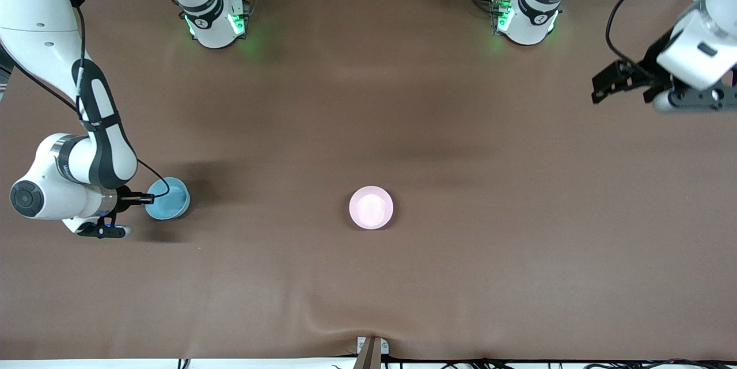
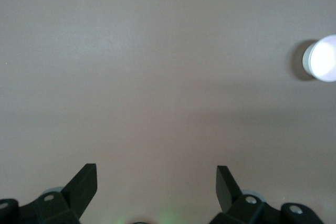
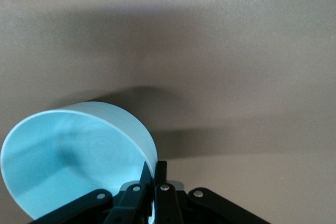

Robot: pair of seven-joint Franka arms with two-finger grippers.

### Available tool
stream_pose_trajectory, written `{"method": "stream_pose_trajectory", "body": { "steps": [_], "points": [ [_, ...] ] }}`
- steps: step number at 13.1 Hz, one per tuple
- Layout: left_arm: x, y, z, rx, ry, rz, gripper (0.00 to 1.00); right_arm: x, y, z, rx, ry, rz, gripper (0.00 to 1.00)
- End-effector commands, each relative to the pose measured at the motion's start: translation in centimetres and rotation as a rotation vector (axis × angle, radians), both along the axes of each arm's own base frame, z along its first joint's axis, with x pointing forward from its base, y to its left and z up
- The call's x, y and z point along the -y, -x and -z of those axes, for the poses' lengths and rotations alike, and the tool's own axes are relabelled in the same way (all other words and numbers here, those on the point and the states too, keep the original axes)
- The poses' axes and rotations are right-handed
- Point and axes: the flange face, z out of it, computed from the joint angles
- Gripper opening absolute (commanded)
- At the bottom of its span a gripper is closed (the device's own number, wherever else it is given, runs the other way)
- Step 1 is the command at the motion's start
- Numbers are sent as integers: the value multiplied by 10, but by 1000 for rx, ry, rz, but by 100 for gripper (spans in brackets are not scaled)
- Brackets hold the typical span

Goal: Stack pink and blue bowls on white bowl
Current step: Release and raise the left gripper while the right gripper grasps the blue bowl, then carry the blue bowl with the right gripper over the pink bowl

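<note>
The pink bowl point(image 1: 371, 207) lies nearest to the front camera, alone in the middle of the brown desk point(image 1: 368, 127), upright with its mouth up. It looks like a single bowl; I cannot tell if a white bowl sits under it, and no separate white bowl shows anywhere. In the left wrist view the same bowl point(image 2: 323, 58) appears far off as a pale, overexposed disc.

The blue bowl point(image 1: 168, 198) stands toward the right arm's end of the desk, a little farther from the front camera than the pink one and well apart from it. The right gripper point(image 1: 145, 198) is at its rim — in the right wrist view its jaws are pressed together on the thin wall of the blue bowl point(image 3: 79, 156), one finger inside and one outside. This pinch on the rim seems sensible, because the bowl is too wide to take around its body. The bowl is still on the desk, or very close to it; it is not yet lifted. My judgement is that the next move is to raise it and carry it over the pink bowl.

The left gripper point(image 1: 625, 84) is moving high over the left arm's end of the desk, its jaws wide and empty — it holds nothing.

No brand, label or readable writing shows on the bowls or the desk.
</note>
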Motion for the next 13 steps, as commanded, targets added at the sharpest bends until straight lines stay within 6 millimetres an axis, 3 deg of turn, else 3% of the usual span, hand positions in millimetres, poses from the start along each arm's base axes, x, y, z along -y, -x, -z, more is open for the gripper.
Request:
{"method": "stream_pose_trajectory", "body": {
  "steps": [1, 3, 5, 6, 10, 13],
  "points": [
    [-19, 0, 3, 8, -2, 36, 100, -18, -11, -18, 43, -14, -19, 0],
    [-29, -17, 1, 19, 0, 5, 100, -40, -18, -33, 35, -45, -42, 0],
    [-33, -21, -2, 28, -1, 8, 100, -62, -21, -43, 16, -137, 36, 0],
    [-45, -21, -3, 28, -1, -5, 100, -75, -25, -53, 25, -165, 62, 0],
    [-49, -24, 3, 17, 5, -10, 100, -166, -38, -86, 74, -181, -27, 0],
    [-51, -25, 4, 11, 10, -36, 100, -218, -37, -95, 65, -184, 40, 0]
  ]
}}
